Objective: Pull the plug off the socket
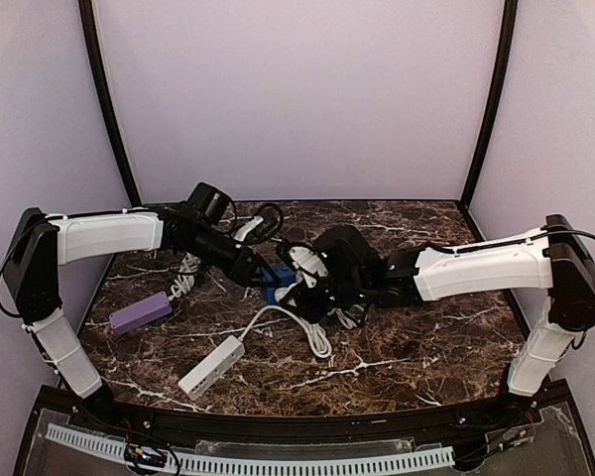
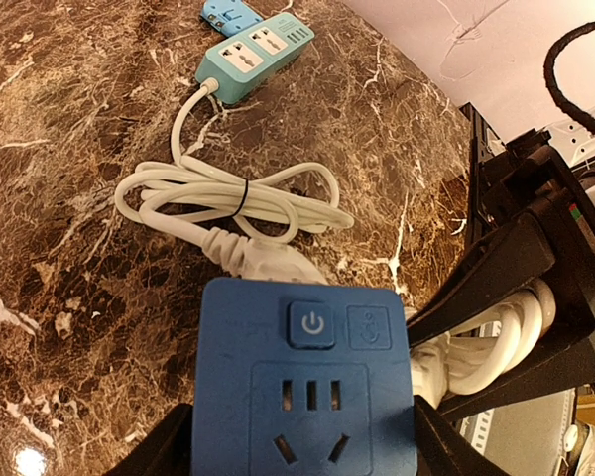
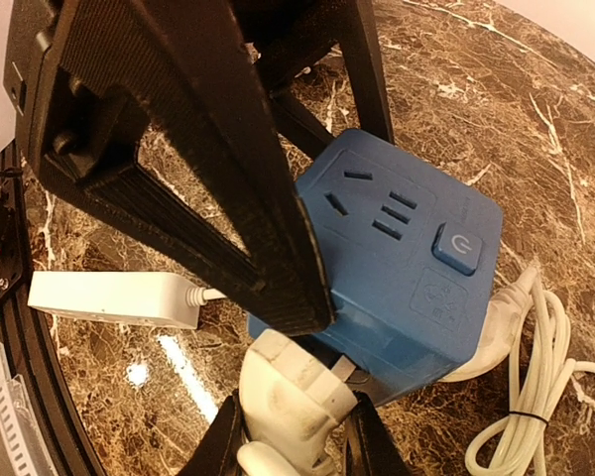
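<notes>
The socket (image 2: 307, 387) is a small bright blue cube with a power button on its top face. It sits mid-table in the top view (image 1: 278, 278). My left gripper (image 2: 302, 441) is shut on the cube's two sides. The plug (image 3: 297, 397) is white and sits at the cube's (image 3: 397, 268) lower side. My right gripper (image 3: 296, 441) is shut on it. A metal prong shows in a small gap between the plug and the cube. A second white plug (image 2: 268, 263) sits in another side of the cube. The two grippers meet at the cube (image 1: 293, 283).
A teal power strip (image 2: 253, 55) lies further off, its white cable (image 2: 228, 198) bundled and leading to the cube. A white power strip (image 1: 211, 367) lies near the front and a purple one (image 1: 141, 312) at the left. More white cable (image 1: 317, 337) loops beside the right gripper.
</notes>
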